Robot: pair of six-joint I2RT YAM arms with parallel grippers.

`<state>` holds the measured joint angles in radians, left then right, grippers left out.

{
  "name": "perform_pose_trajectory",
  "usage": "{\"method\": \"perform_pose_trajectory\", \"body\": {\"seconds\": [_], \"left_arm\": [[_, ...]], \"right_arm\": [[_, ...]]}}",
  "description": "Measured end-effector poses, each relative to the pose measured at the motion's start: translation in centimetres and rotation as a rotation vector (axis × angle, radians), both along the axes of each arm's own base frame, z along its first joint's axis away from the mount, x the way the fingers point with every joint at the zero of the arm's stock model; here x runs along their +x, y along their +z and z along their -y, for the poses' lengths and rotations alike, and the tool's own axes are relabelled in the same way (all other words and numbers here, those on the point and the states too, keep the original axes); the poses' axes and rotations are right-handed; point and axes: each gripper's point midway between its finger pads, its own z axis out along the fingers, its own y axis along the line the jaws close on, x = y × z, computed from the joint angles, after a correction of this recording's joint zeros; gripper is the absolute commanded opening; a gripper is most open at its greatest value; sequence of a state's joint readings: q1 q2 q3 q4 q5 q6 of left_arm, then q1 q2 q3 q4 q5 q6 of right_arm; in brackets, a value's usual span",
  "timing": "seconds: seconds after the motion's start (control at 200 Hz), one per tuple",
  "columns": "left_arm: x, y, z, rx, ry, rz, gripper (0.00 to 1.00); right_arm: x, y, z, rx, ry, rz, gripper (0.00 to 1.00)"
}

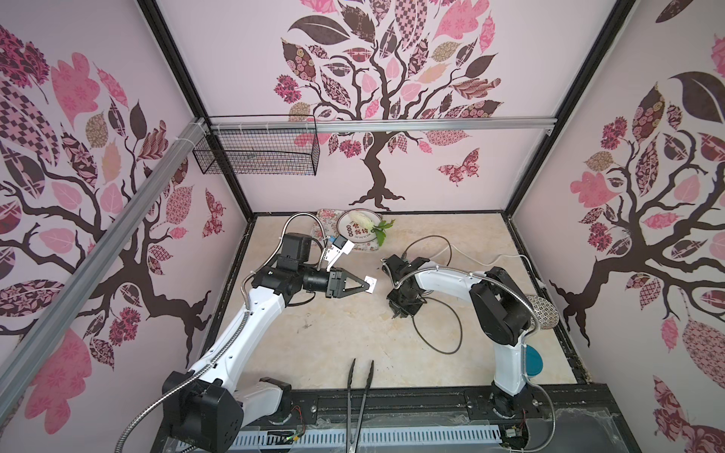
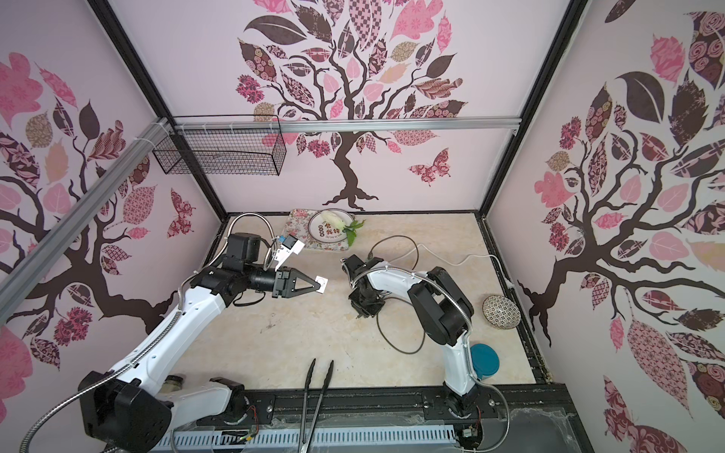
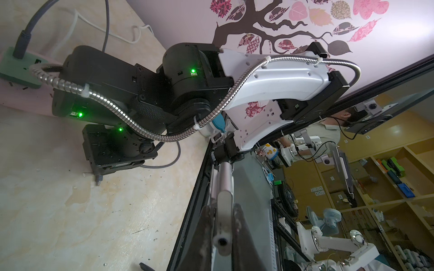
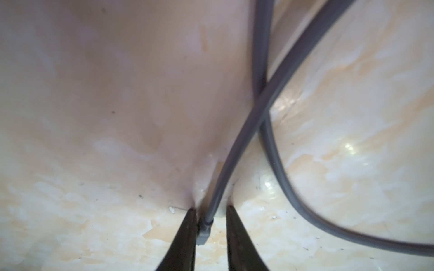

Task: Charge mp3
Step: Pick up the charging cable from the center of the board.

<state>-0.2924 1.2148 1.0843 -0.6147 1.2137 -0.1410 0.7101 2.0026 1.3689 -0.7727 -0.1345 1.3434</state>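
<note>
The marbled beige table (image 1: 333, 333) carries a flowered tray (image 1: 322, 218) at the back and a looping grey cable (image 4: 234, 152) and a pink power strip (image 3: 23, 96). A patterned bowl (image 2: 501, 310) and a teal round container (image 2: 486, 361) sit along the right edge. Black tongs (image 1: 359, 396) reach past the front edge.

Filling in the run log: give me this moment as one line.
left end effector: shut on mp3 | right end effector: open, astride cable plug on table | mp3: not plugged in

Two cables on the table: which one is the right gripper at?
The grey cable: its plug end sits between the fingers of the right gripper. The white cord lies apart, untouched.
</note>
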Motion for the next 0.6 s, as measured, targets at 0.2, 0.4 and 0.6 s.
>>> {"method": "perform_pose_trajectory", "body": {"seconds": [0.2,0.4,0.6], "left_arm": [[0.1,0.3,-0.1,0.006,0.019,0.015,0.0],[0.7,-0.5,0.0,0.015,0.03,-0.022,0.0],[1.3,-1.8,0.3,-0.012,0.04,-0.091,0.0]], "right_arm": [[-0.3,-0.1,0.1,0.009,-0.024,-0.014,0.0],[-0.2,0.2,-0.1,0.068,0.005,0.047,0.0],[0.1,2.3,1.0,0.153,0.089,0.304,0.0]]}}
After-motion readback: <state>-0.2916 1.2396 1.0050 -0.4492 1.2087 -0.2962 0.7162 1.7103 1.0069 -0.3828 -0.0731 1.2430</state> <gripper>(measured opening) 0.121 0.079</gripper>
